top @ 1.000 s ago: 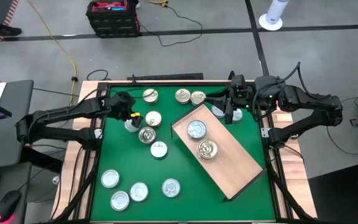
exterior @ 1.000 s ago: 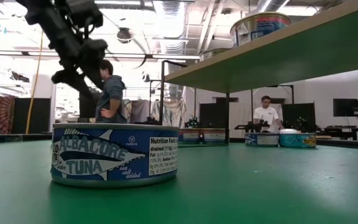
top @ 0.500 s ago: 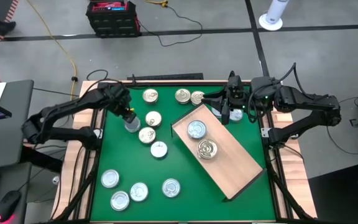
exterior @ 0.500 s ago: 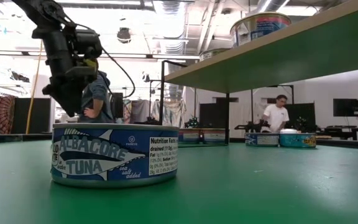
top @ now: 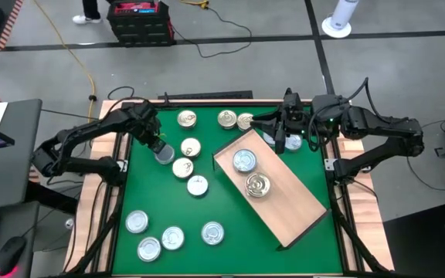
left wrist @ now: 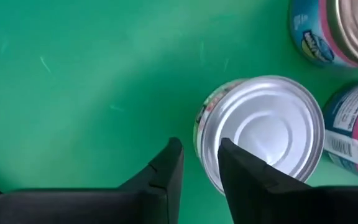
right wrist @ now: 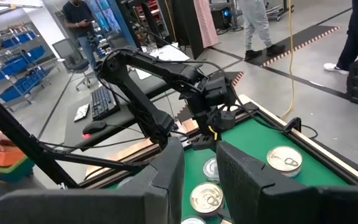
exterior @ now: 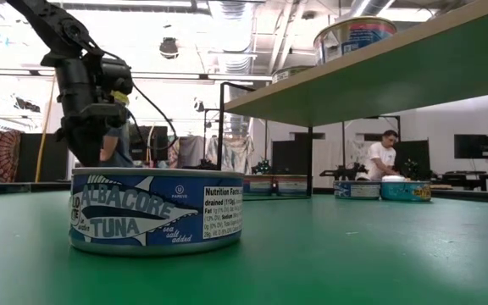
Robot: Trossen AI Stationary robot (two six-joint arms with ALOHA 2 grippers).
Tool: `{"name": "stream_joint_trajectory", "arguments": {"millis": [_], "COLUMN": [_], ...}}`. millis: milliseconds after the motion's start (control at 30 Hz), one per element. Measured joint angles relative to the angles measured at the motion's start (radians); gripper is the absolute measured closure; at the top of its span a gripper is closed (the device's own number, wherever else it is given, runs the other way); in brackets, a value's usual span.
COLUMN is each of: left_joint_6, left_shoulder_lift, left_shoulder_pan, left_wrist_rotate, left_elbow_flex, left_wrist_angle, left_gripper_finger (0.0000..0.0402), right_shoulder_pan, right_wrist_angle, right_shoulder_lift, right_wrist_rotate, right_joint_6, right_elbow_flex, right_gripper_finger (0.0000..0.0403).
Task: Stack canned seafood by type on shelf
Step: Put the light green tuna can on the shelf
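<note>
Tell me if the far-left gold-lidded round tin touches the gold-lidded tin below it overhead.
Apart. High view: green mat shows between the far-left gold-lidded round tin and the tin below it.

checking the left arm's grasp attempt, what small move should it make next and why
Probably reopen and shift sideways over the silver-lidded can. In the left wrist view the left gripper has its fingers nearly together with green mat and just the can's near edge between them, and most of the can sits beside one finger, not between them.

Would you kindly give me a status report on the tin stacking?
Left claw down at silver tin. Right claw beside shelf far corner. Two tins on shelf. Nothing in the way.
</note>
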Motion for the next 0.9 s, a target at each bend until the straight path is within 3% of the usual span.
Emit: {"name": "stream_joint_trajectory", "arguments": {"millis": [533, 900], "left_joint_6": [-0.014, -0.091], "left_shoulder_lift": [0.0, -0.001], "left_shoulder_pan": [-0.015, -0.208], "left_wrist_rotate": [-0.012, -0.043], "left_elbow_flex": [-0.004, -0.004], "left_wrist_angle": [0.01, -0.002], "left_gripper_finger": [0.0339, 0.034], "right_shoulder_pan": [0.0, 0.0], "right_wrist_angle": [0.037, 0.038], "right_shoulder_lift": [0.004, 0.012], "right_wrist_rotate": [0.0, 0.001], "right_joint_6": [-0.009, -0.019], "right_elbow_flex": [0.001, 0.001], "right_gripper_finger": [0.028, 0.028]}}
